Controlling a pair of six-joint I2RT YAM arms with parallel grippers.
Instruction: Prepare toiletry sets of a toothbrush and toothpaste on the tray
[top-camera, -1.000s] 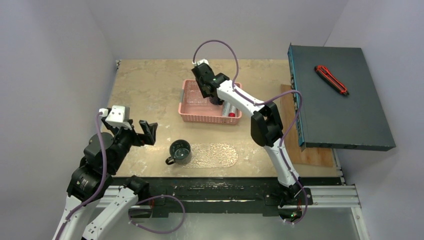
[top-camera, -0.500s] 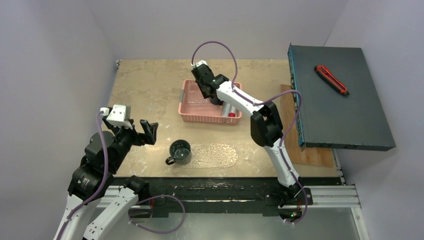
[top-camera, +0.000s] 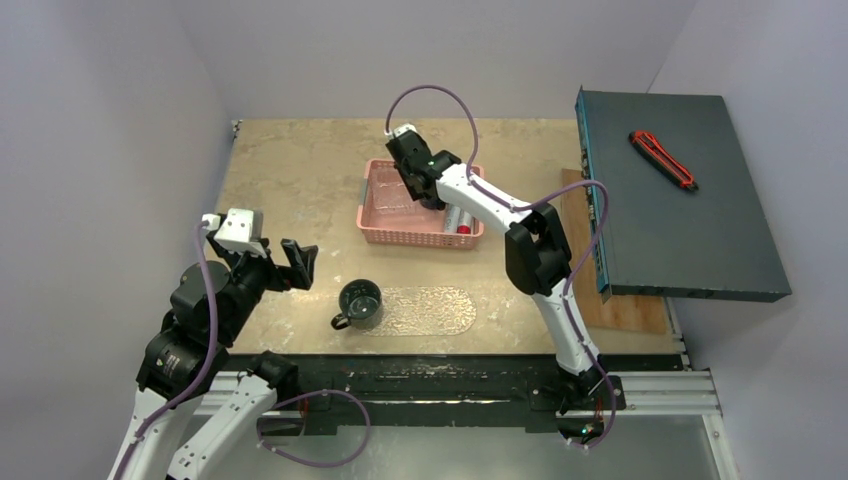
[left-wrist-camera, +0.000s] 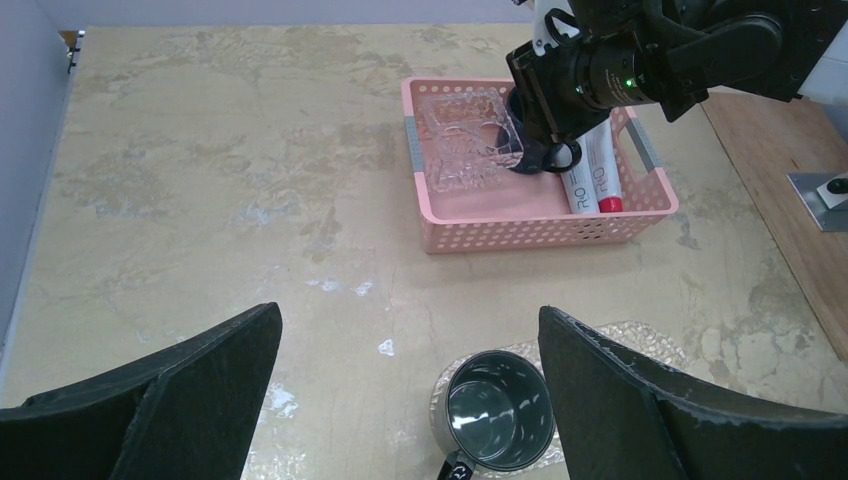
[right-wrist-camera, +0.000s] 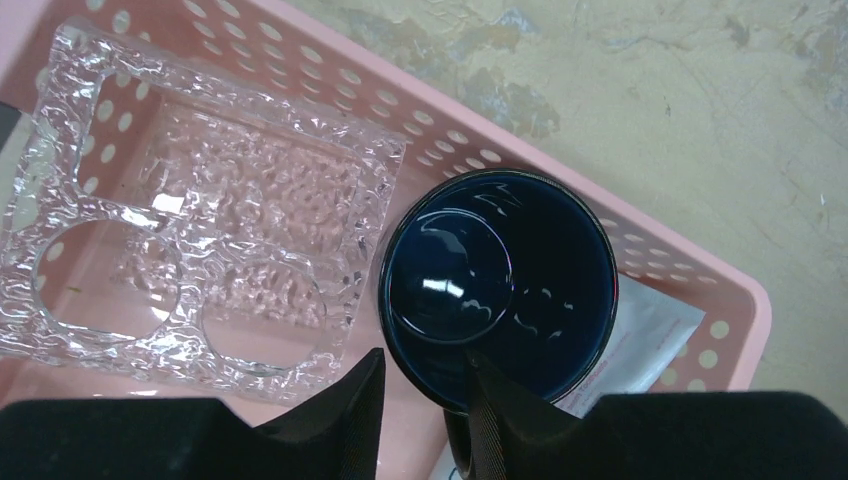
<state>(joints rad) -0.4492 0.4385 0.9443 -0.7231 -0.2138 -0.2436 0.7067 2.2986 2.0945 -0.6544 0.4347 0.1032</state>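
Observation:
White toothpaste tubes (left-wrist-camera: 590, 180) with red caps lie in the right end of the pink basket (top-camera: 415, 236), also showing in the right wrist view (right-wrist-camera: 645, 345). No toothbrush shows. The clear embossed tray (top-camera: 435, 310) lies at the table's front, and a dark mug (top-camera: 360, 303) stands on its left end. A second dark mug (right-wrist-camera: 500, 300) stands in the basket beside a clear embossed holder with round holes (right-wrist-camera: 190, 240). My right gripper (right-wrist-camera: 422, 355) is open, its jaws astride this mug's near rim, one finger inside. My left gripper (left-wrist-camera: 410, 320) is open and empty, above the table left of the tray.
A dark flat box (top-camera: 680, 195) with a red utility knife (top-camera: 662, 160) on it overhangs the table's right side, above a wooden board (top-camera: 630, 305). Walls close in the left and far edges. The basket sits mid-table toward the back.
My right wrist has shifted slightly over the basket, around the mug. The left arm has hardly moved.

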